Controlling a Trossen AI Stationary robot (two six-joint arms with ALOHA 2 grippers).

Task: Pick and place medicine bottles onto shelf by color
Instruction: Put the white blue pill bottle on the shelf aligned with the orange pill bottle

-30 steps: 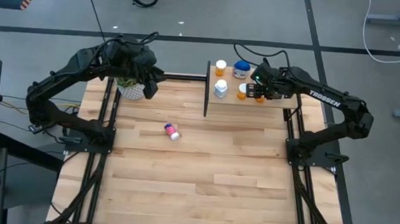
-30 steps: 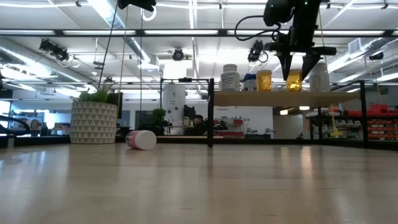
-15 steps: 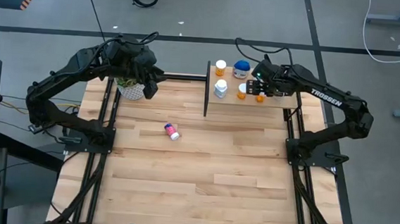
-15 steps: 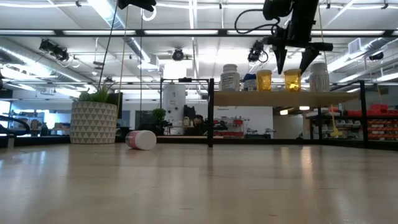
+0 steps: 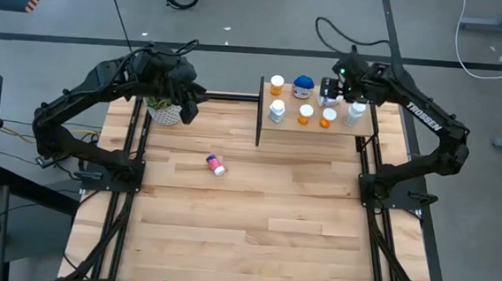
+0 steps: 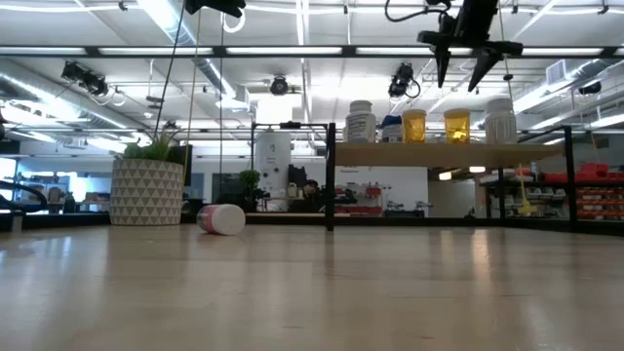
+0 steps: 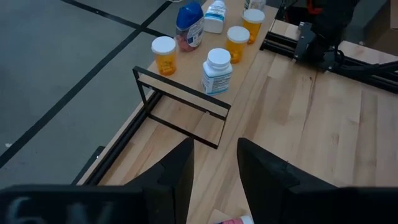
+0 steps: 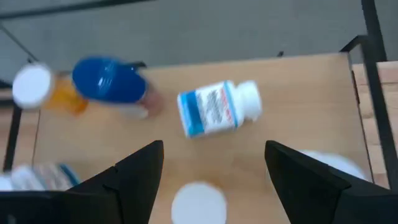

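right tool (image 6: pixel 470 80) released, empty above light-wood shelf (image 5: pixel 358 128); pink white-capped bottle (image 5: pixel 217 164) lies on worktop, may roll when grabbed; left tool (image 7: pixel 214 171) seemingly part-open

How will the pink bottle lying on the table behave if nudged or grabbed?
The pink bottle lies on its side on the table, so its round body would likely roll if pushed. It looks like small rigid plastic, probably light. The smooth curved side may slip unless squeezed squarely.
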